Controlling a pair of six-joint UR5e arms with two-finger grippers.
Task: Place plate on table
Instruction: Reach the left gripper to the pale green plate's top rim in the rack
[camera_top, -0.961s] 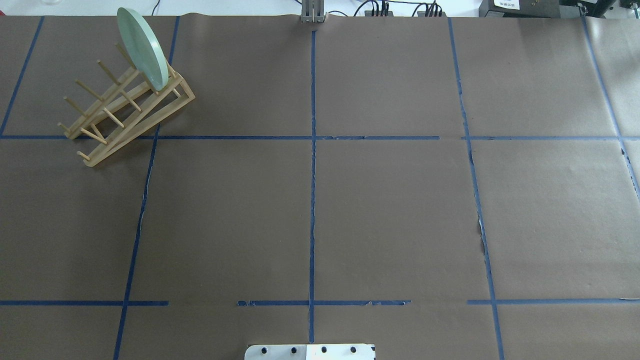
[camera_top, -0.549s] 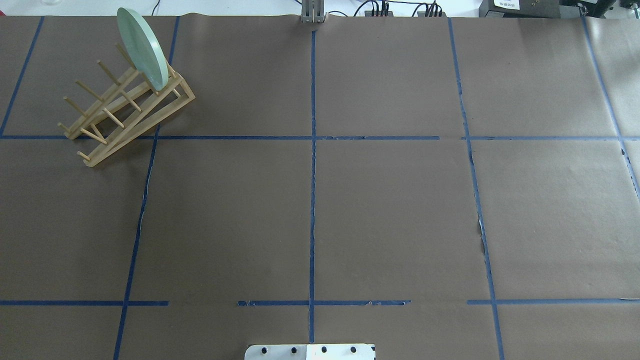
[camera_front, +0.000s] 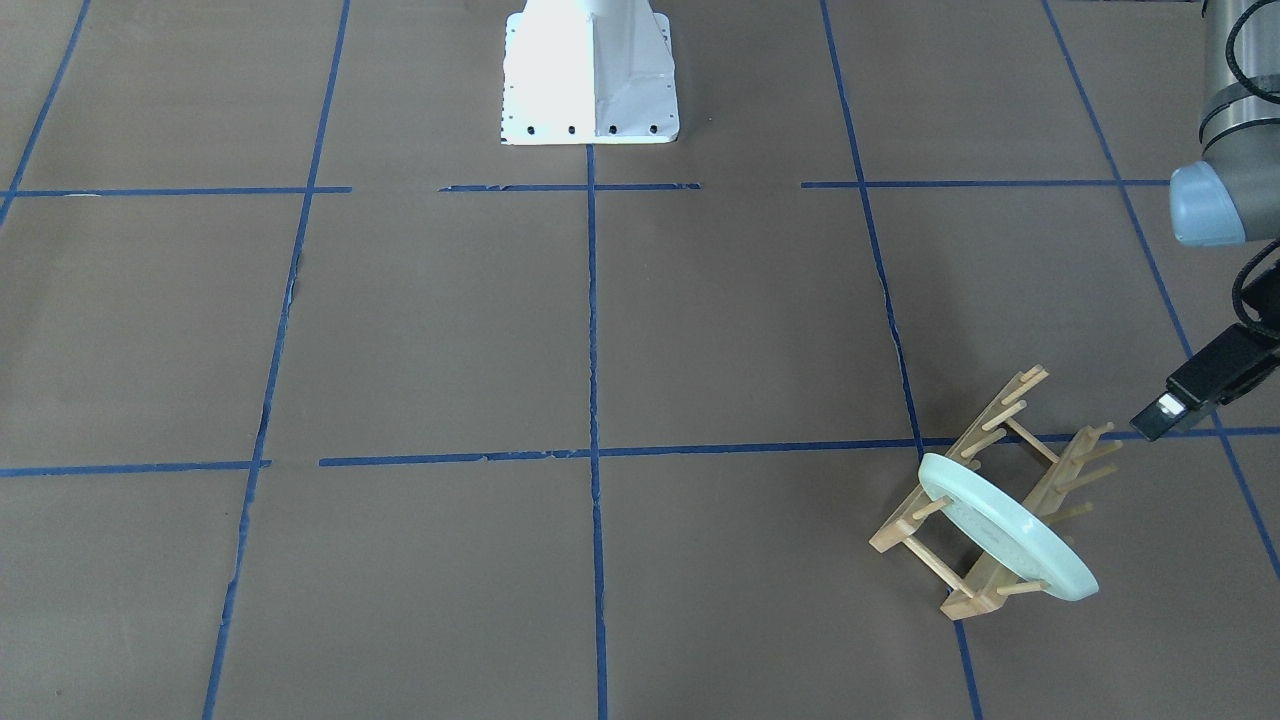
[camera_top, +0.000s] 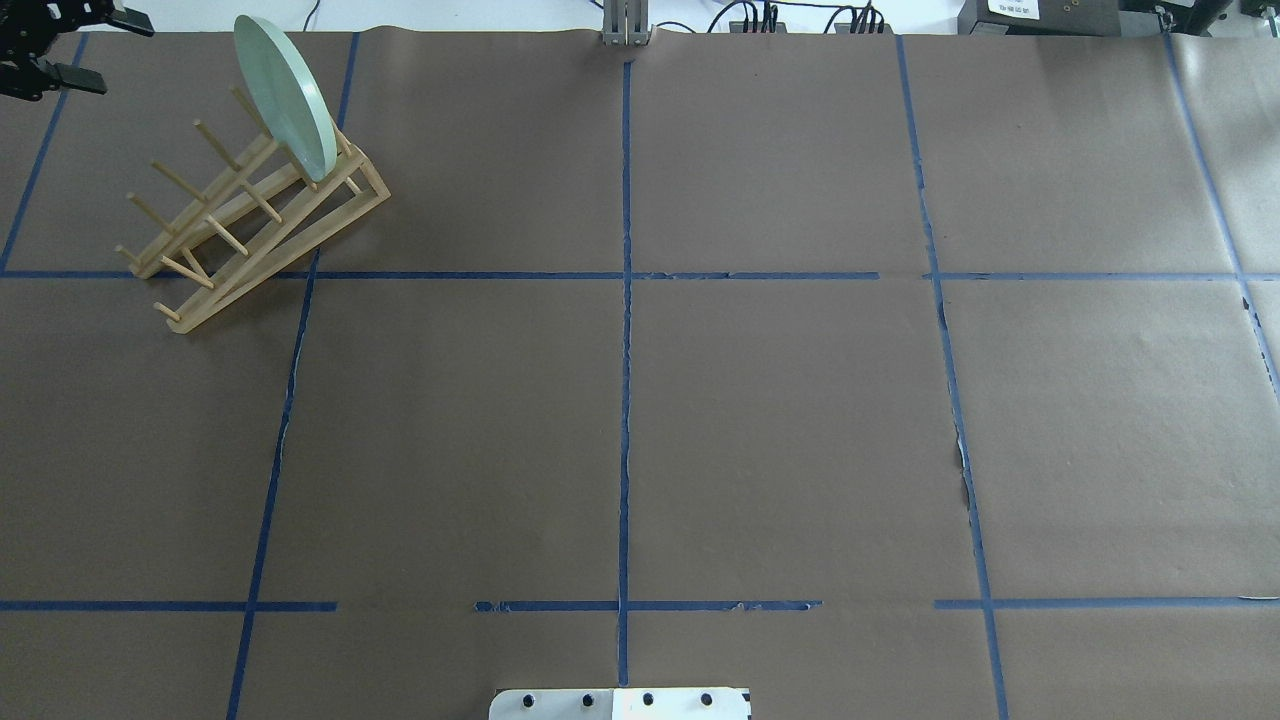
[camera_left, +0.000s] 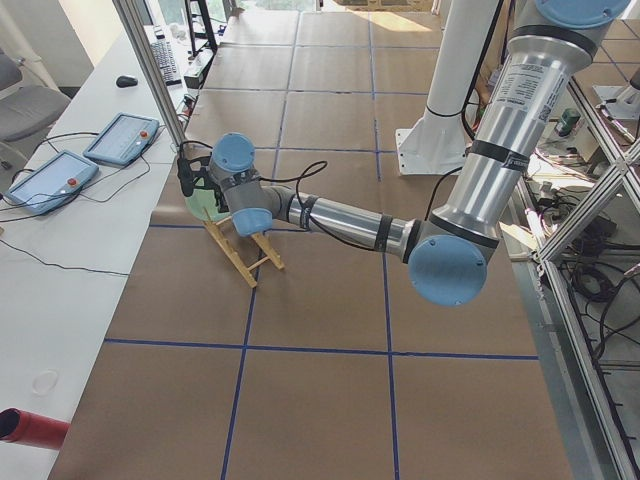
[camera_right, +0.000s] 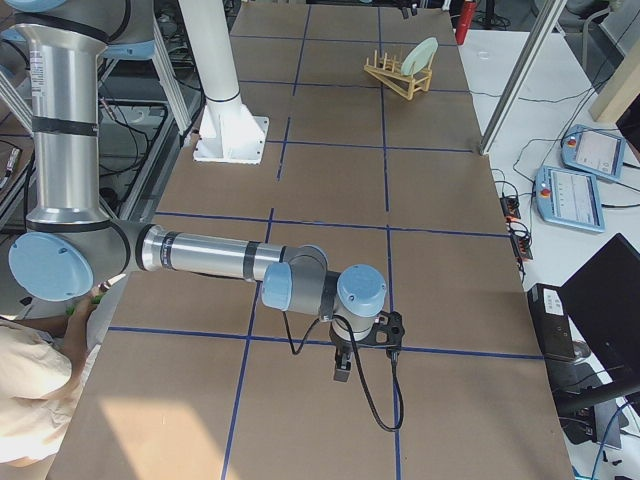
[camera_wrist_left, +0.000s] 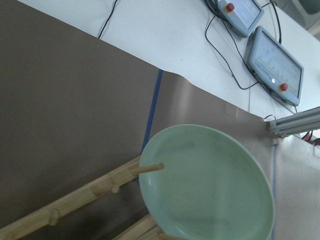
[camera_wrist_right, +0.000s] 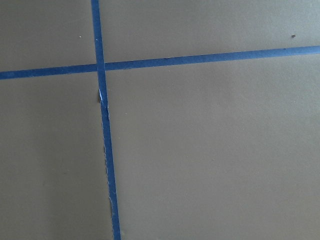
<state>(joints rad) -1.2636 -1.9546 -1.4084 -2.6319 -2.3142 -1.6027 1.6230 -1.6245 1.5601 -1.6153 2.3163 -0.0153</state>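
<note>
no readable text, white label (camera_top: 1012, 8) on black box (camera_top: 1085, 20) too blurred

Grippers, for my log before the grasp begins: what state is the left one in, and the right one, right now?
Left gripper: open, holding nothing, apart from the plate.
Right gripper: cannot tell; it shows only in the exterior right view.

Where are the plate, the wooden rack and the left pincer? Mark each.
plate (camera_top: 283, 95), overhead view, middle of its face.
wooden rack (camera_top: 330, 230), overhead view, its long side rail.
left pincer (camera_top: 127, 58), overhead view, midway between its spread fingertips.
</note>
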